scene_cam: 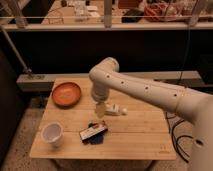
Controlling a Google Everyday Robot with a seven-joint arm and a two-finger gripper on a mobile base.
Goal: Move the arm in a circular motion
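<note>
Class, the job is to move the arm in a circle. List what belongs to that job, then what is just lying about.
Job: arm; gripper, hanging over the table's middle.
Lying about: bowl; cup; packet; white bottle; table.

Wooden tabletop (pixel 142 137): orange bowl (pixel 66 94) at back left. White cup (pixel 52 134) at front left, upright. Dark flat packet (pixel 93 132) with a red-and-white label, front centre, right of the cup. Small white item (pixel 116 109) behind the packet, just beside the claw (pixel 100 110), which hangs over mid-tabletop. Black cable (pixel 175 131) on floor, right.
</note>
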